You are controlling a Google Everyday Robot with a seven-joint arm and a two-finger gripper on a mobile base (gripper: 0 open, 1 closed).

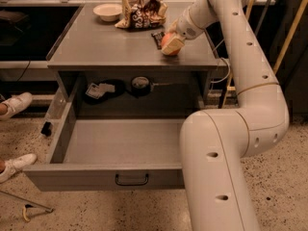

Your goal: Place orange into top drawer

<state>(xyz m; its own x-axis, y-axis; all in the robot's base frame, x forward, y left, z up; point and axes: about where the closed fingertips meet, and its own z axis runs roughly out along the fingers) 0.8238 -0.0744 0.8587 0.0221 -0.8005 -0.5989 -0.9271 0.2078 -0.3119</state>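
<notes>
Well, arm [255, 76] bent back; pincer [173, 41] around orange [165, 43] over tabletop [96, 49].

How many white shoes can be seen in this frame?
2. Upper shoe at the left edge; lower shoe below it, left of the open top drawer. Others may be hidden. The gripper is closing around the orange at the tabletop's right.

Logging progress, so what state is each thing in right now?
Top drawer: pulled open.
Orange: at the tabletop's right side, not in the drawer.
Gripper: at the orange.
Bowl: upright, at the tabletop's back.
Snack bag: crumpled, beside the bowl.
</notes>
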